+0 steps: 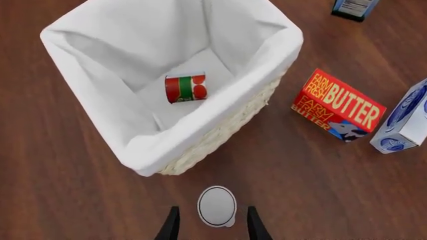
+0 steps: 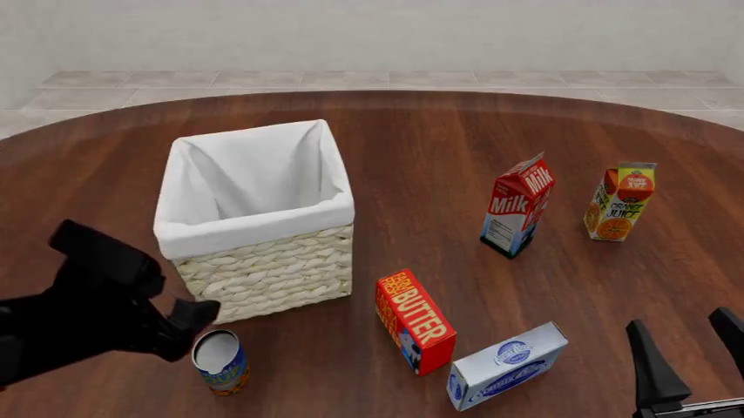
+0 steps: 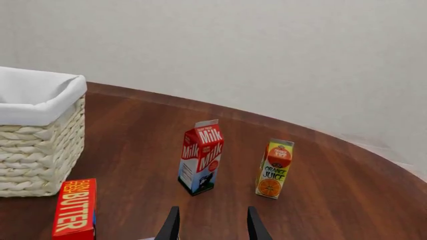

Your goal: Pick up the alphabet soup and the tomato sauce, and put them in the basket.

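Alphabet soup can (image 2: 219,361) upright on the table (image 2: 465,131) just in front of the basket's (image 2: 265,261) near-left corner, directly beneath the left gripper (image 1: 213,225), whose fingers stand apart on either side of the can's grey top without touching it. Tomato sauce can (image 1: 186,88) on its side on the white lining inside the basket. Butter box (image 2: 414,320), blue-and-white carton (image 2: 507,365), milk carton (image 2: 517,205) and orange juice carton (image 2: 619,202) to the right; right gripper (image 3: 212,224) near right, fingers apart, holding nothing.
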Controlling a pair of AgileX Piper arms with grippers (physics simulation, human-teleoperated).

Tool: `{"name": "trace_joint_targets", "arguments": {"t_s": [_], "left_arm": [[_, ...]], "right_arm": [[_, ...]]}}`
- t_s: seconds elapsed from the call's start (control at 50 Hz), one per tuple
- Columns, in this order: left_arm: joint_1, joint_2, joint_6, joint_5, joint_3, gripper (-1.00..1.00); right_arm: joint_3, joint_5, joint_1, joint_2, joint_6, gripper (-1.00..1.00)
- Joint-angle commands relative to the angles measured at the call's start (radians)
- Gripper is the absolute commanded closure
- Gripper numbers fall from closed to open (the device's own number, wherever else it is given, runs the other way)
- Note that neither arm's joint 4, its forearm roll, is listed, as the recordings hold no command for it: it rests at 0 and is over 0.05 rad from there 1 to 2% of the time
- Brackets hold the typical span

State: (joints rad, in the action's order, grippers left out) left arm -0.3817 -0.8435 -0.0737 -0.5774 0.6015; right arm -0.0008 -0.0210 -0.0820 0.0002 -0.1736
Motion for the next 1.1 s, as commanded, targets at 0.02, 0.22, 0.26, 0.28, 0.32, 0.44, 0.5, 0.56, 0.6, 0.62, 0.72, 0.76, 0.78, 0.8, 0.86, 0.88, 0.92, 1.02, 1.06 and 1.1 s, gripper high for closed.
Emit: {"name": "trace_joint_targets", "arguments": {"t_s": [0.02,0.22,0.26,0.28,0.32,0.44,0.5,0.56,0.6,0.62,0.72,0.76,0.78,0.8,0.86,0.88,0.92,1.02,1.06,1.1], "left_arm": [[-0.011,-0.017,0.016,0.040,-0.032,-1.00],[-0.016,-0.038,0.022,0.080,-0.055,-1.00],[-0.015,-0.040,0.022,0.087,-0.059,-1.00],[-0.010,-0.045,0.014,0.092,-0.064,-1.00],[-0.005,-0.050,0.007,0.102,-0.074,-1.00],[-0.005,-0.051,0.017,0.116,-0.086,-1.00],[-0.006,-0.054,0.018,0.123,-0.091,-1.00],[-0.009,-0.058,0.023,0.136,-0.098,-1.00],[-0.012,-0.059,0.025,0.138,-0.101,-1.00],[-0.013,-0.060,0.026,0.142,-0.104,-1.00],[-0.014,-0.064,0.030,0.152,-0.110,-1.00],[-0.013,-0.066,0.031,0.157,-0.112,-1.00],[-0.013,-0.068,0.031,0.159,-0.114,-1.00],[-0.012,-0.069,0.031,0.162,-0.116,-1.00],[-0.012,-0.070,0.032,0.167,-0.122,-1.00],[-0.012,-0.071,0.032,0.169,-0.125,-1.00],[-0.010,-0.074,0.029,0.174,-0.131,-1.00],[-0.013,-0.080,0.035,0.186,-0.141,-1.00],[-0.017,-0.082,0.038,0.192,-0.145,-1.00],[-0.014,-0.085,0.039,0.197,-0.147,-1.00]], "right_arm": [[0.000,0.000,0.000,0.000,0.001,-1.00],[0.000,0.000,0.000,0.000,0.002,-1.00],[0.000,0.001,0.001,0.000,0.002,-1.00],[0.000,0.000,0.001,0.000,0.002,-1.00],[0.000,0.000,0.000,0.000,0.001,-1.00],[0.000,0.000,0.000,0.000,0.001,-1.00],[0.000,0.000,0.000,0.000,0.001,-1.00],[0.000,0.000,-0.001,0.000,0.000,-1.00],[0.000,0.000,-0.001,0.000,0.000,-1.00],[0.000,0.000,0.000,0.000,0.000,-1.00],[0.000,0.000,-0.001,0.000,0.000,-1.00],[0.000,0.000,-0.001,0.000,0.000,-1.00],[0.000,0.000,-0.001,0.000,0.000,-1.00],[0.000,0.000,-0.001,0.000,0.000,-1.00],[0.000,0.000,-0.001,0.000,0.000,-1.00],[0.000,0.000,-0.002,0.000,0.001,-1.00],[0.000,0.001,-0.003,0.000,0.000,-1.00],[0.000,0.001,-0.003,0.000,0.000,-1.00],[0.000,0.001,-0.003,0.000,0.000,-1.00],[0.000,0.001,-0.002,0.000,0.000,-1.00]]}}
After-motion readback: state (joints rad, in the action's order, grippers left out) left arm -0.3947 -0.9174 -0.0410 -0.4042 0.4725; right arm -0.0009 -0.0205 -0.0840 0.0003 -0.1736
